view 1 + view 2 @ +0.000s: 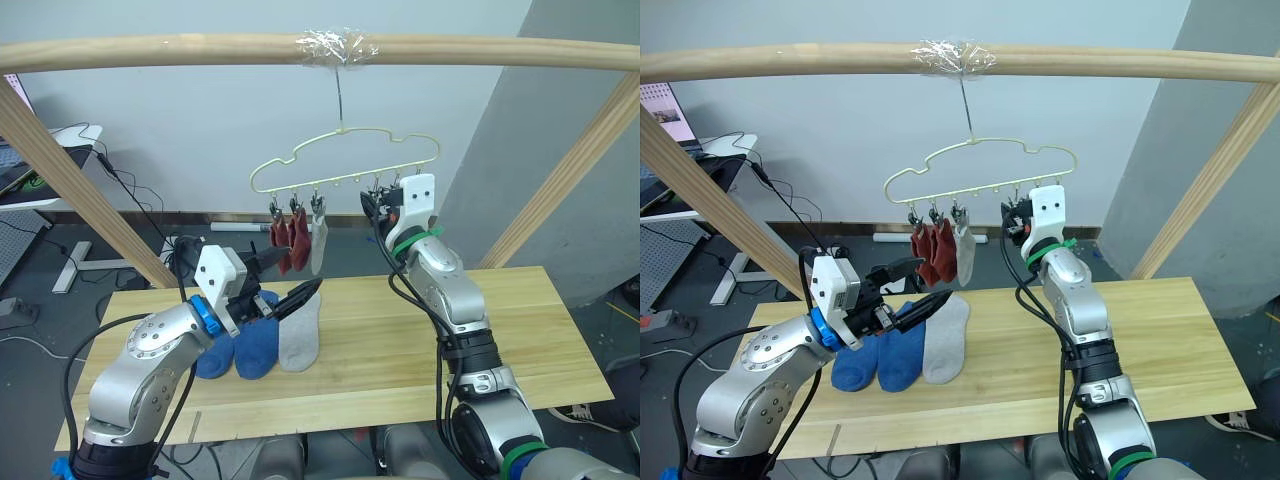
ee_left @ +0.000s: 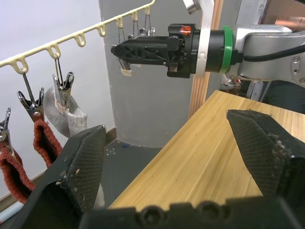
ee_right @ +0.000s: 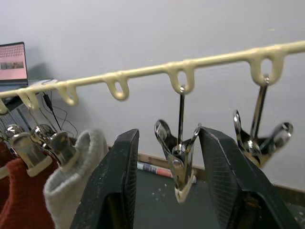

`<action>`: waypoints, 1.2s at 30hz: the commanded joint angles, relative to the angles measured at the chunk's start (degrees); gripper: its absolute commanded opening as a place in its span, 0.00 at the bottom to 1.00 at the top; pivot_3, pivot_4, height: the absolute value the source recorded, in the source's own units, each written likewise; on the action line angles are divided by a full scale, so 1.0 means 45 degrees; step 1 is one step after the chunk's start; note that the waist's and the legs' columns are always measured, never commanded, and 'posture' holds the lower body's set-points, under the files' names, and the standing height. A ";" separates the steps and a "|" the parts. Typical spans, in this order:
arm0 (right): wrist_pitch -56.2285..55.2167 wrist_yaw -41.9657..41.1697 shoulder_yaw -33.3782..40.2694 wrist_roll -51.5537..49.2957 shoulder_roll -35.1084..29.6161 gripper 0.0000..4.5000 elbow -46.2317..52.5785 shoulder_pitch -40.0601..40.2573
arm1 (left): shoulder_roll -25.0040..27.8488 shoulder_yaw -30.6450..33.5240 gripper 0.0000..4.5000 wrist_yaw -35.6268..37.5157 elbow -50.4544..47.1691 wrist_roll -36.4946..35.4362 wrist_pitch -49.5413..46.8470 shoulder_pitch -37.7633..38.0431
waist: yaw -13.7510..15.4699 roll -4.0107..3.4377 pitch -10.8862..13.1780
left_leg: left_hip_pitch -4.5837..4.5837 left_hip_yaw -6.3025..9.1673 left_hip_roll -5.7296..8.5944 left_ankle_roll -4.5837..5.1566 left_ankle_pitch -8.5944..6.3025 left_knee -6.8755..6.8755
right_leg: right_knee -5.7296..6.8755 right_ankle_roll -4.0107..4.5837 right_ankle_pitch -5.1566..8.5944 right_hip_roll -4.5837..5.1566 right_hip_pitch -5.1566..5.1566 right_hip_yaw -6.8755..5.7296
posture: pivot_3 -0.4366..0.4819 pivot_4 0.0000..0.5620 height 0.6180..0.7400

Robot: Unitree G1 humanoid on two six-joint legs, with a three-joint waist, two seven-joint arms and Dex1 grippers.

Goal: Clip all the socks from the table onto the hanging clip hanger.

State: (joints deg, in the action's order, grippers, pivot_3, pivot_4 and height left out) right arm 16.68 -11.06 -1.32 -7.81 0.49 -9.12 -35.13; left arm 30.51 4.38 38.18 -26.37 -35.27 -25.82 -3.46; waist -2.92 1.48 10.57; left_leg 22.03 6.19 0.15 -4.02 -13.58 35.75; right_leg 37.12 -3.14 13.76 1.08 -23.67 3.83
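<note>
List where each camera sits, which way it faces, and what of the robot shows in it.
Left eye: on the head, looking down over the table and hanger; both arms show.
Right eye: beside it, same scene.
Left wrist: on the left arm, looking past its open left gripper toward the right gripper.
Right wrist: on the right arm, looking along its open fingers at a clip.
Both wrist views share the hung grey sock.

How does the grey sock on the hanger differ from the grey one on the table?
The hung grey sock dangles upright from a clip beside the red socks. The grey sock on the table lies flat beside the blue socks, unclipped. Both are short and light grey.
</note>
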 commanded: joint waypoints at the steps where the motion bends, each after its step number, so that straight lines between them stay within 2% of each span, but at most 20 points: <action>1: -0.0311 0.0036 -0.0051 -0.0023 0.0141 0.45 0.0255 -0.0365 | -0.0066 0.0140 1.00 0.0069 -0.0210 -0.0021 0.0198 -0.0047 | 0.0001 0.0000 0.0000 | 0.0000 0.0000 0.0000 0.0000 0.0000 0.0000 | 0.0000 0.0003 -0.0002 0.0000 0.0000 0.0000 | 0.51 0.25 1.00; 12: -0.0478 -0.0071 0.0054 -0.0028 0.0107 0.45 -0.0238 -0.0739 | -0.0165 0.0171 1.00 0.0025 -0.0182 -0.0038 0.0168 -0.0183 | 0.0001 0.0000 0.0000 | -0.0001 0.0001 0.0000 0.0000 0.0000 0.0006 | 0.0005 0.0018 -0.0011 0.0000 0.0000 -0.0001 | 0.51 0.25 1.00; 17: -0.0556 -0.0118 0.0054 -0.0036 0.0065 0.45 -0.0390 -0.0803 | -0.0489 0.0489 1.00 -0.0064 -0.0333 -0.0589 0.0161 -0.0309 | 0.0003 0.0000 0.0000 | 0.0000 0.0000 0.0001 0.0000 0.0000 0.0005 | 0.0004 0.0039 -0.0024 0.0000 0.0001 -0.0001 | 0.51 0.25 1.00; 36: -0.0493 -0.0171 -0.0043 -0.0006 0.0062 0.45 -0.0455 -0.0810 | -0.0607 0.0621 1.00 -0.0247 -0.0315 -0.0547 0.0148 -0.0494 | 0.0003 0.0000 0.0000 | -0.0004 0.0002 0.0000 0.0001 0.0001 0.0013 | 0.0015 0.0042 -0.0027 -0.0001 0.0003 -0.0003 | 0.52 0.25 1.00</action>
State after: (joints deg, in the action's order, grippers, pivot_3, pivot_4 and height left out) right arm 15.52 -11.37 -1.36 -7.80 0.73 -11.73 -37.15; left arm 27.78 6.14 37.00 -26.37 -36.99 -25.64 -5.33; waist -2.90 1.48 10.56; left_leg 22.01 6.20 0.14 -4.02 -13.58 35.80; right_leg 37.19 -2.95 13.63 1.07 -23.66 3.82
